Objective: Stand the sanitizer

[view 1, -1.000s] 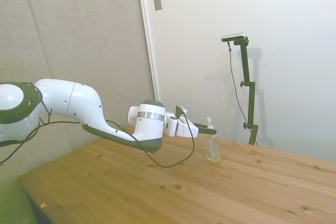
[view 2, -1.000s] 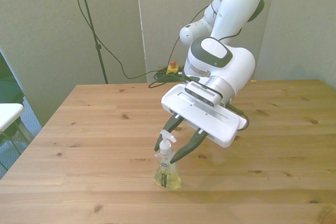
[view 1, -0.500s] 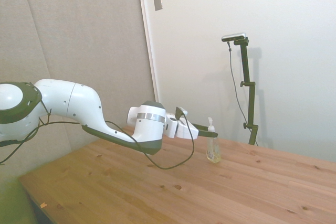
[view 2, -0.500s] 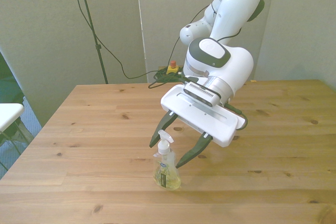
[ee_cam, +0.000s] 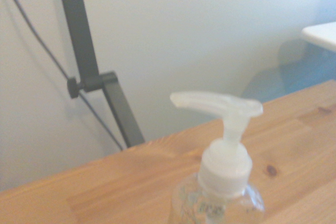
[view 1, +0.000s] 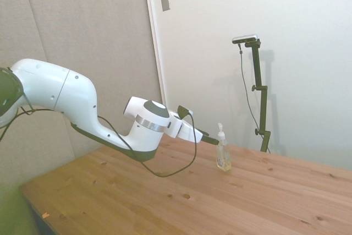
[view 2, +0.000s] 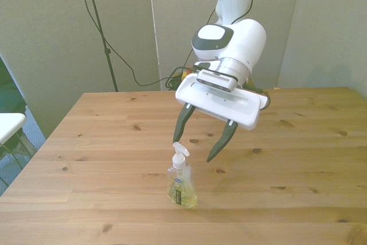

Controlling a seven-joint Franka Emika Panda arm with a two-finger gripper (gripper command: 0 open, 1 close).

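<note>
1. The white arm's two-finger gripper (view 2: 202,140) has let go and lifted back, its dark fingers (view 2: 182,123) spread wide and empty.
2. Just below and ahead of it, the small clear pump bottle of yellowish sanitizer (view 2: 182,184) stands upright on the wooden table (view 2: 86,142), untouched; the task looks done.

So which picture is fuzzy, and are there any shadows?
Wrist view: the clear plastic pump bottle looks soft and blurry up close. Side view: a grey shadow falls on the white wall behind. Front view: sharp, with a faint shadow on the wooden table beside the bottle.
</note>
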